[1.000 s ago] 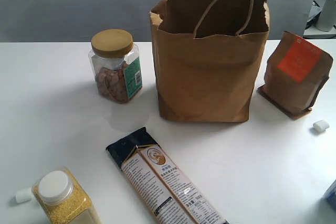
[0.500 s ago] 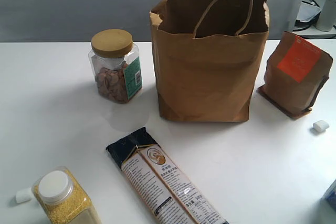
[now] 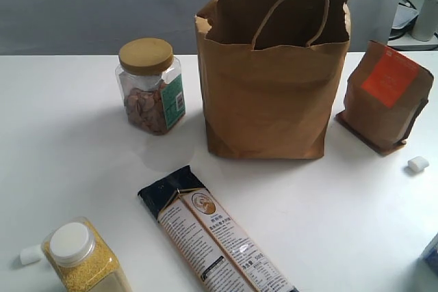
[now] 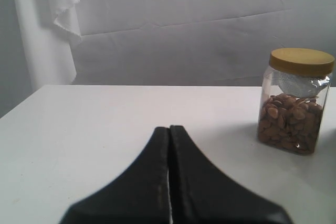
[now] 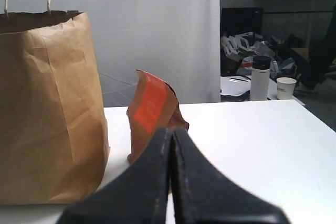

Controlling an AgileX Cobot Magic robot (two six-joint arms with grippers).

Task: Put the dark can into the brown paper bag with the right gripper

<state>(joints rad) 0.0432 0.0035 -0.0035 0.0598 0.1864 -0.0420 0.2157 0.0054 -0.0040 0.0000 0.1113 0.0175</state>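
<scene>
**Table unchanged over the last second; we see the dark can in no view.**
From left stand the nut jar (image 3: 150, 87), the open brown paper bag (image 3: 270, 94) and the orange-label pouch (image 3: 387, 97). We judge the can may already lie inside the bag. The left gripper (image 4: 169, 135) and right gripper (image 5: 171, 134) hang low and level, fingers pressed together, empty.

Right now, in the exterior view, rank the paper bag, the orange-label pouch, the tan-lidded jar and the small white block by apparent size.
1. brown paper bag, clearly the largest
2. orange-label pouch, somewhat bigger than the jar
3. tan-lidded jar
4. small white block, by far the smallest
</scene>
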